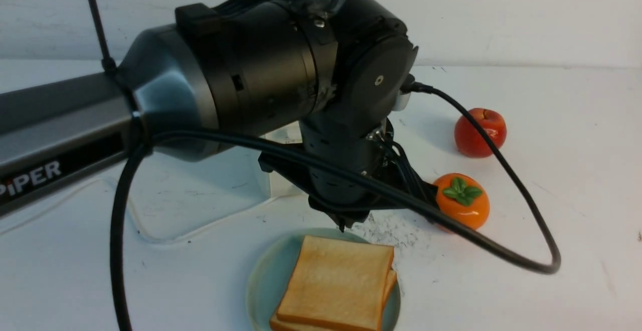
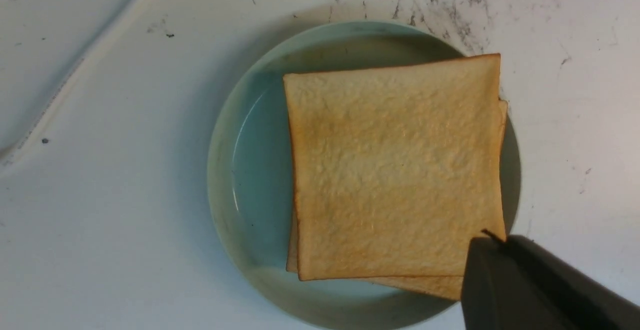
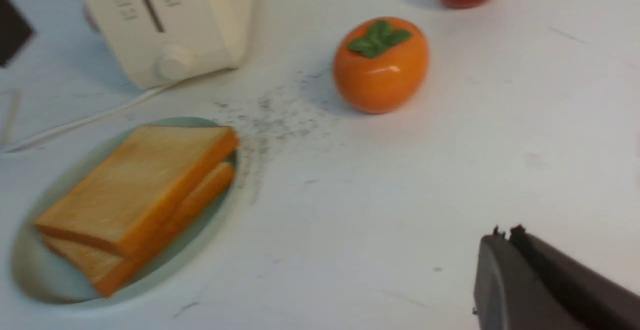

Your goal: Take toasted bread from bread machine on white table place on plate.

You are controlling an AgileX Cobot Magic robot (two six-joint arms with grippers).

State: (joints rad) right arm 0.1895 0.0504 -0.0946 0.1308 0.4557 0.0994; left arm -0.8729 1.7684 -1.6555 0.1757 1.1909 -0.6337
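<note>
Two slices of toasted bread (image 1: pixel 341 281) lie stacked on the pale blue-green plate (image 1: pixel 263 281) at the near middle of the white table (image 1: pixel 577 170). From above, the top slice (image 2: pixel 395 165) nearly covers the lower slice (image 2: pixel 425 286), and the plate's rim (image 2: pixel 225 170) shows beside them. My left gripper (image 2: pixel 492 240) is shut and holds nothing; it hangs well above the height of the stack. In the front view its tip (image 1: pixel 346 223) points down behind the plate. The bread machine (image 3: pixel 165 20) stands behind the plate, largely hidden by the left arm in the front view. My right gripper (image 3: pixel 505 232) is shut and empty over bare table.
An orange persimmon (image 1: pixel 461 200) and a red apple (image 1: pixel 480 132) stand to the right of the plate. The left arm's black cable (image 1: pixel 526 251) loops low over the table past the persimmon. The toaster's white cord (image 3: pixel 90 115) runs along the table behind the plate.
</note>
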